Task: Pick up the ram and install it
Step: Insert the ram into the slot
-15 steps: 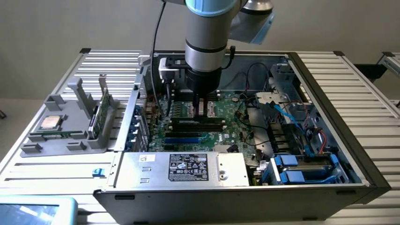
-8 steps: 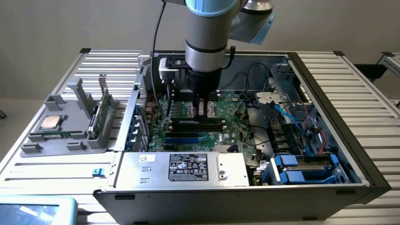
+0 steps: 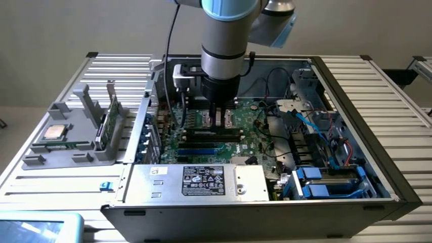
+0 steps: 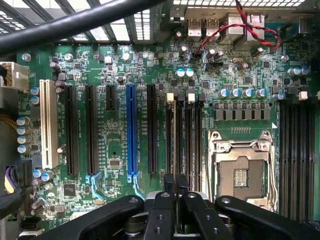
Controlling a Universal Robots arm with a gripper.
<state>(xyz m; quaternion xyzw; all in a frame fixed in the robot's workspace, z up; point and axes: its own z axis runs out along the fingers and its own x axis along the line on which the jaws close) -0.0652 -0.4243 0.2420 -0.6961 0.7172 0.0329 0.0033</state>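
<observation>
My gripper hangs straight down inside the open computer case, over the middle of the black memory slots beside the empty processor socket. Its fingers are pressed close together. In the wrist view the ram is seen edge-on as a thin pale strip. It runs out from between the fingertips along one slot toward the white end latch. From this angle I cannot tell how deep it sits in the slot. The green motherboard spreads out beneath.
A grey holder on the exterior view's left carries a silver-topped processor chip, a thin green strip and an upright green card. The power supply box, blue drive bays and loose cables crowd the case.
</observation>
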